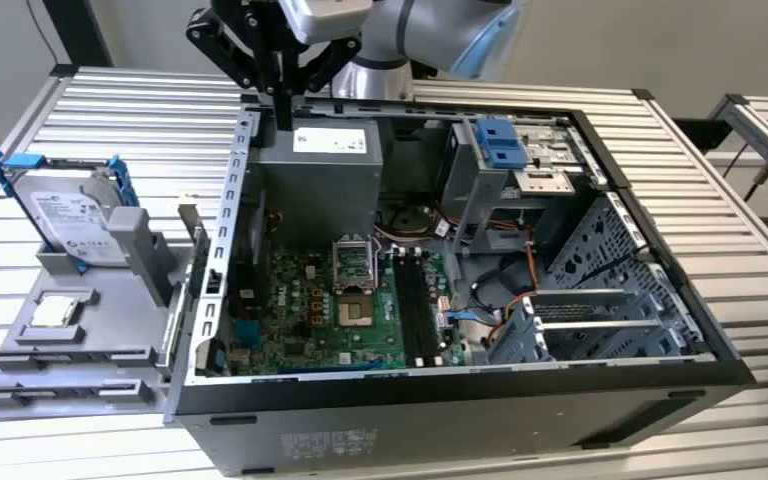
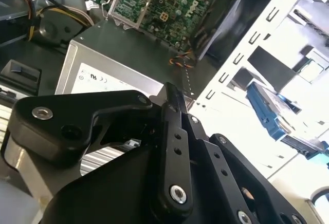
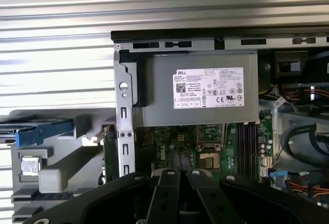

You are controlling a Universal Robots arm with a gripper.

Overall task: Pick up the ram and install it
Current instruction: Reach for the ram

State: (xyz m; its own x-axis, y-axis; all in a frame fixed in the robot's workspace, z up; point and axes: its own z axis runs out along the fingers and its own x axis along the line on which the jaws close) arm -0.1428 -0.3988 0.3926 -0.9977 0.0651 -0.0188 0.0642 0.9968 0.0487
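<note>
**A:** Hand state, quick?

**B:** The hand was pinched fully together, fingertips meeting, with nothing gripped. The same showed in both wrist views.

**A:** Where was it?

**B:** It hung over the power supply, at the far corner of the open computer case.

**A:** And the ram?

**B:** Not picked up. In the first wrist view the ram lay in a long, low slot of the grey holder, just outside the case's side wall. It showed as a dark strip, well apart from the hand.

**A:** Which side was the holder?

**B:** On the exterior view's left of the case, resting on the slatted surface.

**A:** Anything else on it?

**B:** A hard drive in a blue frame, upright, at the other end from the ram.

**A:** Slots?

**B:** Black memory slots ran along the motherboard, beside the CPU socket.
</note>
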